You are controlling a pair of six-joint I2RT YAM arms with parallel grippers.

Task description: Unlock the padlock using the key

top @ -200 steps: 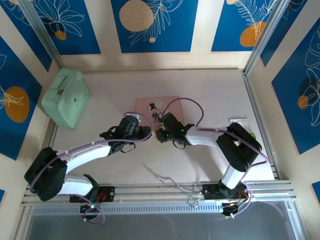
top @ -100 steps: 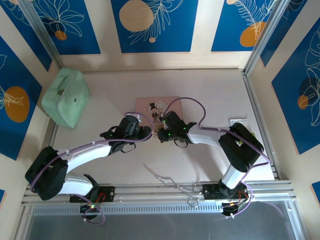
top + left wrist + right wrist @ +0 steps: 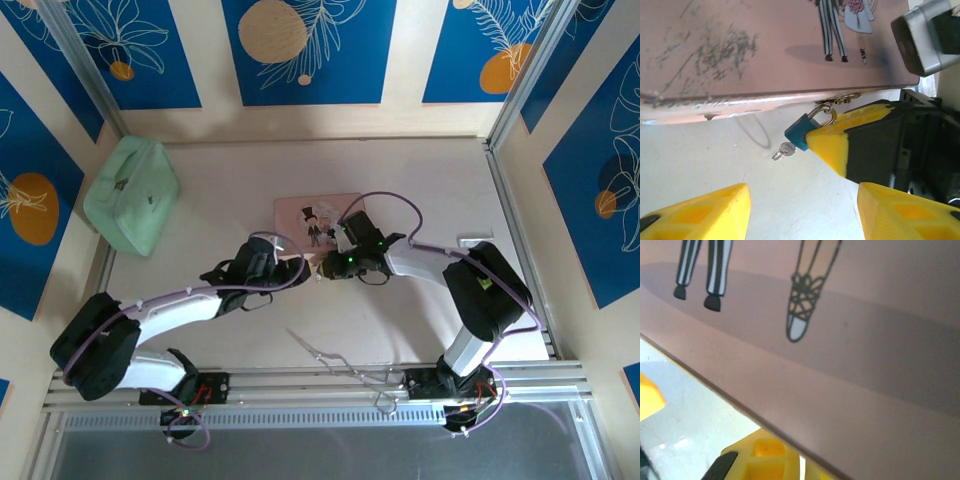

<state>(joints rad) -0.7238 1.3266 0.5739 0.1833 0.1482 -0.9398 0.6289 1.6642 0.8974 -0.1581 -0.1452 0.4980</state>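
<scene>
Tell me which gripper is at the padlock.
The right gripper: it is closed on the blue padlock by the pink box's edge. The left gripper is open, short of it, with bare table between.

A pink box point(image 3: 298, 214) is sitting flat mid-desk, with a cartoon couple point(image 3: 318, 222) showing on its lid; up close the lid point(image 3: 740, 45) is looking pretty scuffed. A mint green case point(image 3: 132, 194) is lying well apart at the far left corner of the pale desk point(image 3: 430, 180). A thin silvery metal piece point(image 3: 325, 352) is lying near the front edge. Blue leaf-print panels point(image 3: 308, 50) are lining the walls.
</scene>
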